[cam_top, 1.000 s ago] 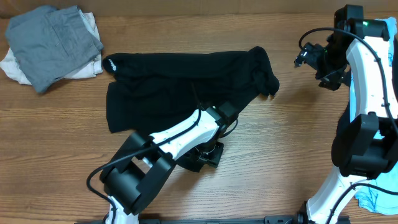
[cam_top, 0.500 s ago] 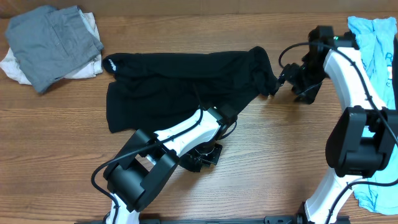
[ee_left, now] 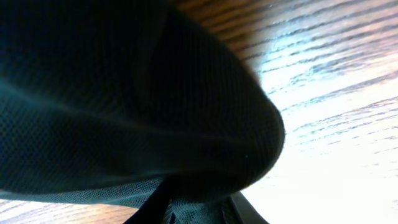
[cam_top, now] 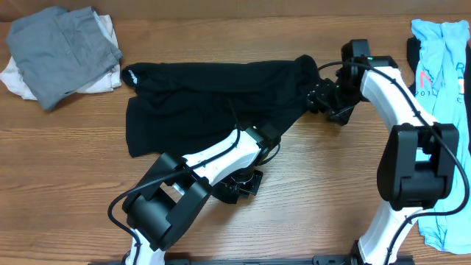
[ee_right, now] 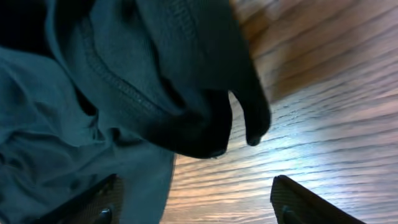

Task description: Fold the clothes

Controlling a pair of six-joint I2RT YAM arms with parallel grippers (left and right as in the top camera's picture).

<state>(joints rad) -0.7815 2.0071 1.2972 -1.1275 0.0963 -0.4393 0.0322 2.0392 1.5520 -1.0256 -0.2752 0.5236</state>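
a: where is the black short-sleeved fabric t-shirt [cam_top: 191, 103] lying?
b: it is lying spread on the brown wooden table [cam_top: 331, 191]; the left gripper [cam_top: 237, 185] is pinching its lower edge, jaws narrow; the right gripper [ee_right: 196, 190] is waiting wide open at the sleeve [ee_right: 205, 124]; i think it should be biting deep before lifting.

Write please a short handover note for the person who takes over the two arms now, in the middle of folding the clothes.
Left gripper: seems shut on a bunch of the black T-shirt at its near edge.
Right gripper: open at the T-shirt's right end, holding nothing.
Grey and white pieces: piled at the far left.
Light-blue shirt: crumpled at the right edge.
Done: no finished fold on the T-shirt; it lies long and rumpled.
Left: fold the T-shirt, then the light-blue shirt.
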